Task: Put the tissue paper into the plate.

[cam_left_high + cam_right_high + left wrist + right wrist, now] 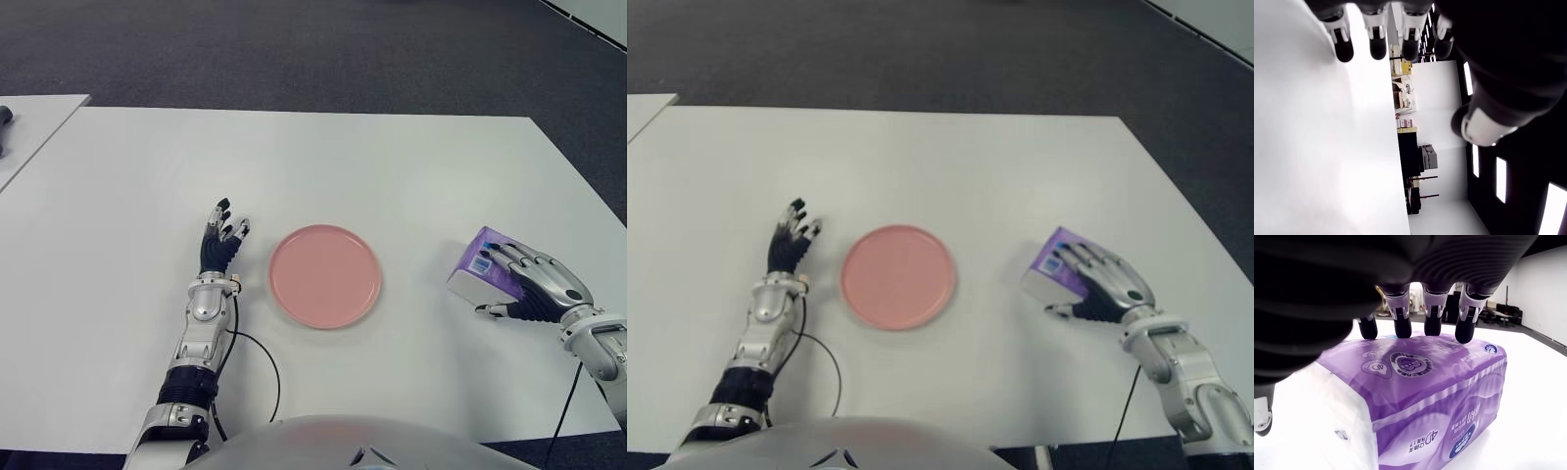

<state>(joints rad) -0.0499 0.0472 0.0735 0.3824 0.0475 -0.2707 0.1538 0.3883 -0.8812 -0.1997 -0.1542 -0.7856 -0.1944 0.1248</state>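
My right hand [534, 284] is over the tissue pack [1420, 396], which sits on the white table [392, 166] well to the right of the pink plate [324, 275]. The plate has nothing on it yet. In the right wrist view my fingers [1432, 316] are stretched out over the top of the pack, tips touching or just above the purple wrap, and the thumb shows low at the near side. They are not closed around it, so I would not say I have hold of it.

My left hand [220, 243] shows just left of the plate, fingers spread and holding nothing.

What could go wrong? The wrap looks smooth and shiny and the pack looks soft — if I squeeze only from the top, my fingers may slide off or just squash it. If I lift with a weak hold, it may tip and drop on the table before I reach the plate. It also looks about as long as the plate is wide, so if I set it down off centre, one end may hang over the rim.

The pack has a round logo on top and a blue badge on its side. I think I see a "4" — the rest I cannot read.
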